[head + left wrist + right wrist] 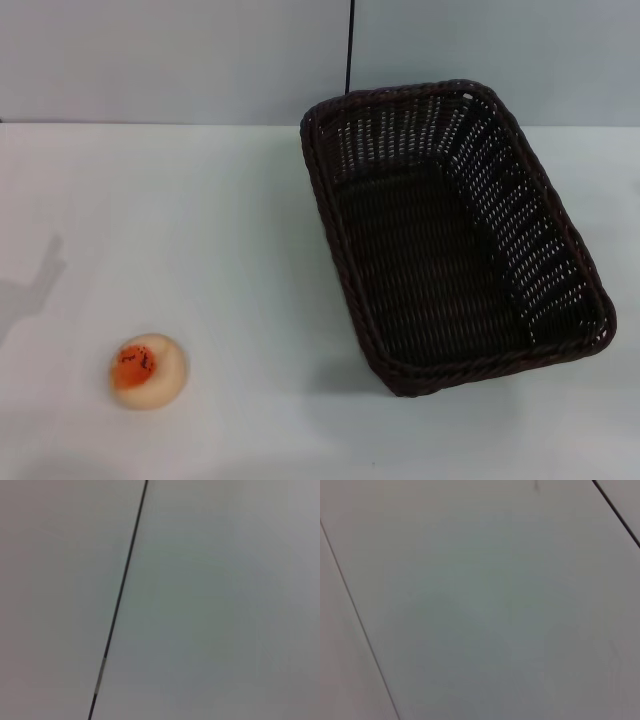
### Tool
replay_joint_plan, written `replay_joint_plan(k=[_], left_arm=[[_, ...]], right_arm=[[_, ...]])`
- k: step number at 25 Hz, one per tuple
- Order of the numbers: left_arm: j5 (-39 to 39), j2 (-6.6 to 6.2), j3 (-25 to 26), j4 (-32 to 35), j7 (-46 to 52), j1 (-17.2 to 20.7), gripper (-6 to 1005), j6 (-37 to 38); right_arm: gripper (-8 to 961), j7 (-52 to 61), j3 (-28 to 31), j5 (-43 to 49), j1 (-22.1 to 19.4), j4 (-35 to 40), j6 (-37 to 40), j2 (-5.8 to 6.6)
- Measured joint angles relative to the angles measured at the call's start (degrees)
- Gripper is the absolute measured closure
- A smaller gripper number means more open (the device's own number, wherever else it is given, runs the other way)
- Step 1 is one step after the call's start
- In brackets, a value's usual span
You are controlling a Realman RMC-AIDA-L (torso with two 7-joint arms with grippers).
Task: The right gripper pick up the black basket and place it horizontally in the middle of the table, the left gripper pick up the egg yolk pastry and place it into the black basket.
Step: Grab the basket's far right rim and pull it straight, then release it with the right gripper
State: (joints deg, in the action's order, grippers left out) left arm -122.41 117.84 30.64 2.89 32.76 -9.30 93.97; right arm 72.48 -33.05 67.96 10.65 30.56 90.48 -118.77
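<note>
Upright, the black basket (455,235) sits right of centre on the table (220,230); the egg yolk pastry (147,370) lies well apart, front left; neither gripper shows, so finger state cannot be told.

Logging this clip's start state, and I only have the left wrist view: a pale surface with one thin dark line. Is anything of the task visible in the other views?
Observer: Yes. The head view shows a large dark woven wicker basket on the right half of the white table, long side running away from the robot, slightly skewed.
Operator: Anything in it?
Observer: No, it is empty. The small round cream egg yolk pastry with an orange-red top sits apart, near-left on the table.
Operator: Are the grippers near either?
Observer: Neither gripper shows in any view. The right wrist view shows only a pale surface with thin dark lines.
</note>
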Motion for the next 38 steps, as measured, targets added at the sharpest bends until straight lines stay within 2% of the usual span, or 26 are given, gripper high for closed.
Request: replay_joint_plan(k=[4,5,6,9,10,12,14,15,16,18,19,20,21,24,25,26,29,34,35,38], left_arm=[[0.0,-0.06,-0.1,2.4,3.7,-0.1,159,3.3],[0.0,-0.09,-0.3,3.7,5.0,-0.5,159,4.6],[0.0,-0.09,-0.3,3.7,5.0,-0.5,160,4.6],[0.1,-0.11,-0.2,4.6,6.1,-1.0,161,5.4],[0.3,0.1,0.1,4.4,5.9,-1.2,161,5.3],[0.3,0.21,0.1,4.1,5.8,-1.3,162,4.9],[0.4,0.39,0.1,3.3,5.6,-1.5,163,4.1],[0.4,0.41,0.1,2.9,5.5,-1.5,163,3.9],[0.4,0.43,0.1,2.4,5.3,-1.5,164,3.7],[0.4,0.42,0.2,1.4,4.5,-1.5,165,3.6],[0.4,0.39,0.4,1.0,4.0,-1.5,165,3.6],[0.4,0.36,0.8,0.6,3.0,-1.6,166,3.4],[0.4,0.36,0.8,0.6,3.0,-1.6,166,3.4],[0.4,0.3,0.9,0.6,2.6,-2.2,167,2.8],[0.4,0.28,0.9,0.6,2.6,-2.4,168,2.8],[0.4,0.26,0.9,0.6,2.6,-2.6,168,2.7],[0.4,0.3,0.9,0.6,2.6,-2.8,169,2.3],[0.4,0.34,0.9,0.6,2.5,-2.8,171,1.4],[0.4,0.4,0.9,0.4,2.5,-2.7,172,1.4],[0.4,0.4,1.0,-0.3,2.5,-2.4,173,1.4]], right_arm=[[208,1.8,0.0,0.4,0.4,2.2,0.1,0.37],[209,5.3,0.0,2.1,0.1,6.4,-0.1,0.46],[210,5.3,0.0,2.1,0.1,6.4,-0.1,0.46],[212,12.2,0.3,8.0,-0.5,14.3,-0.4,0.88],[212,18.2,1.5,14.2,-0.1,20.0,-0.5,1.35],[214,21.1,2.1,17.4,0.2,22.5,-0.5,1.56],[215,29.1,3.3,25.1,1.4,28.5,0.2,2.23],[216,36.9,3.8,32.2,3.0,34.1,2.0,3.17],[217,36.9,3.8,32.2,3.0,34.1,2.0,3.17],[218,44.2,4.4,39.2,5.1,39.1,4.6,4.24],[219,47.5,4.9,42.5,6.4,40.8,6.2,4.97],[220,53.5,5.8,48.5,9.4,42.7,9.6,6.45],[221,53.5,5.8,48.5,9.4,42.7,9.6,6.45],[223,60.7,7.2,57.1,15.0,43.2,16.3,9.18],[224,64.0,7.6,62.9,18.9,42.7,19.6,10.66],[225,64.0,7.6,62.9,18.9,42.7,19.6,10.66],[227,69.1,6.9,70.3,24.1,40.7,22.2,12.22],[230,73.1,4.6,76.4,30.2,32.6,21.5,13.64],[231,73.5,3.4,78.0,32.0,29.3,19.9,13.77],[233,73.8,1.2,79.4,33.4,26.5,17.2,13.45]])
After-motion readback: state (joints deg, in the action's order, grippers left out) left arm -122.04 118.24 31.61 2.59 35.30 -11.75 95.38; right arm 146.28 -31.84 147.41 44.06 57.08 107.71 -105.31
